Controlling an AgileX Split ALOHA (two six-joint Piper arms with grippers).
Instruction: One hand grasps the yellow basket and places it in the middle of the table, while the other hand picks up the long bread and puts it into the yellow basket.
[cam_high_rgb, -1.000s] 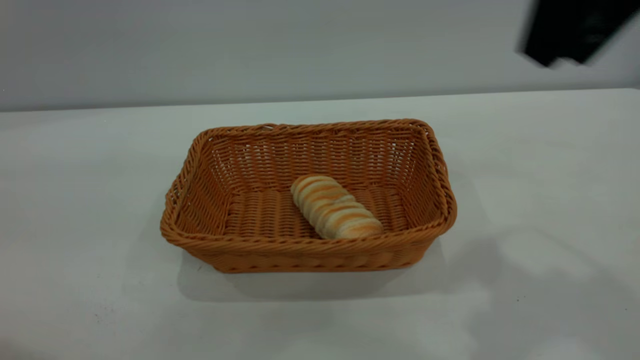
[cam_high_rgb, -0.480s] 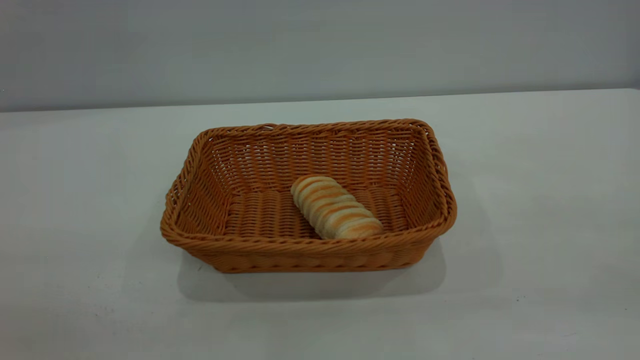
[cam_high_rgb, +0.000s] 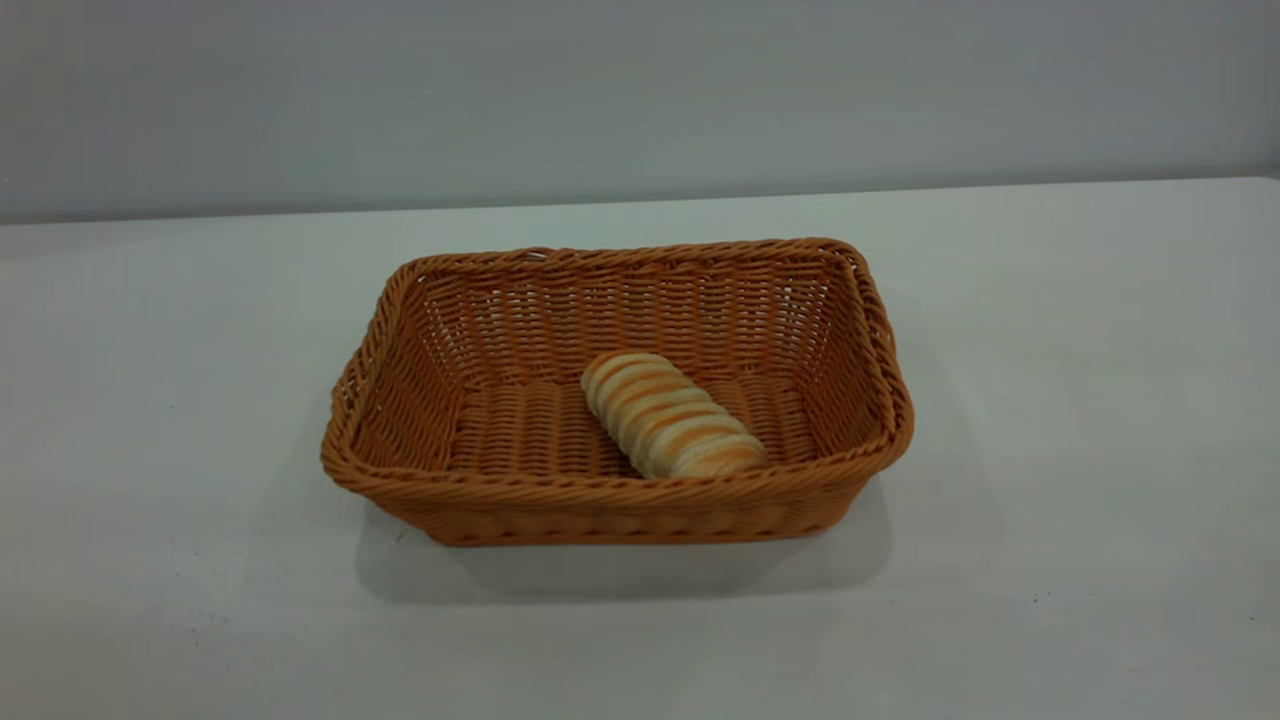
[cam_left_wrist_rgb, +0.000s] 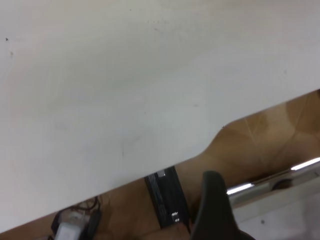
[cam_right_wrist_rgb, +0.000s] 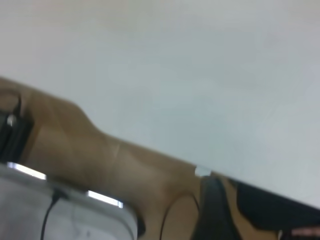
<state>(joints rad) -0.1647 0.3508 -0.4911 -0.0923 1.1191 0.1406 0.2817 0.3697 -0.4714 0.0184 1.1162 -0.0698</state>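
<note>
the bread lies in the basket mid-table, long axis slanting toward the near right wall. neither gripper appears over it; cannot tell their openness; task looks done.

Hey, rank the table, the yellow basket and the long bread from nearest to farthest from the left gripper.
1. table: its edge lies right by the left gripper in the left wrist view.
2. yellow basket: mid-table, outside that view.
3. long bread: inside the basket, behind its rim from any side.
The right gripper hangs off the table edge.
</note>
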